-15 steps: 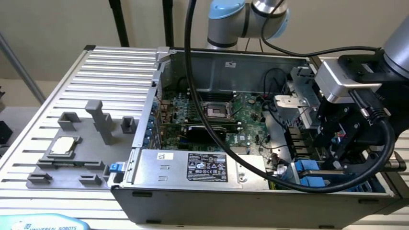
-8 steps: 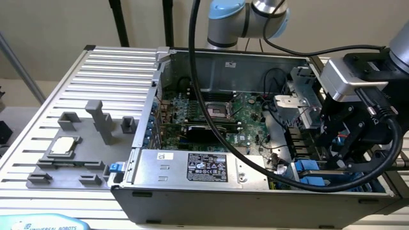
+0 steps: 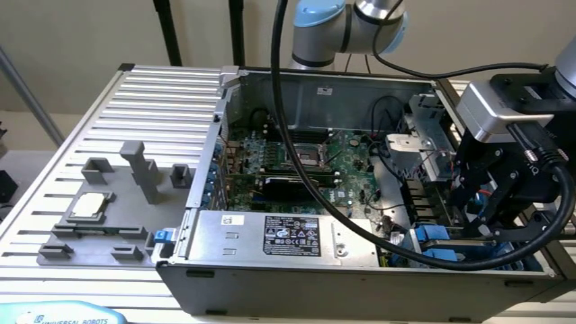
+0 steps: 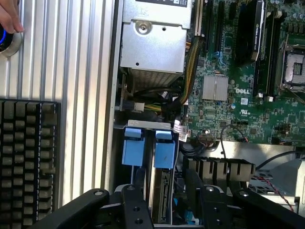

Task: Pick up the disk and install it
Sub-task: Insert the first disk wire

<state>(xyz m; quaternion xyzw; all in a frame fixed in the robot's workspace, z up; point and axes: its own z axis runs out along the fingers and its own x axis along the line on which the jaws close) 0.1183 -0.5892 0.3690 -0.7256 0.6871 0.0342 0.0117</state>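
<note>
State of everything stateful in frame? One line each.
Computer case: side panel off, board exposed.
Disk: slotted on edge in the drive bay.
Hand: over the disk at the bay.
Chip: lying on the grey stand outside the case.

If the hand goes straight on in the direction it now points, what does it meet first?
Most likely the disk, which stands on edge between the open fingers of the hand; how far off it lies is unclear.
</note>
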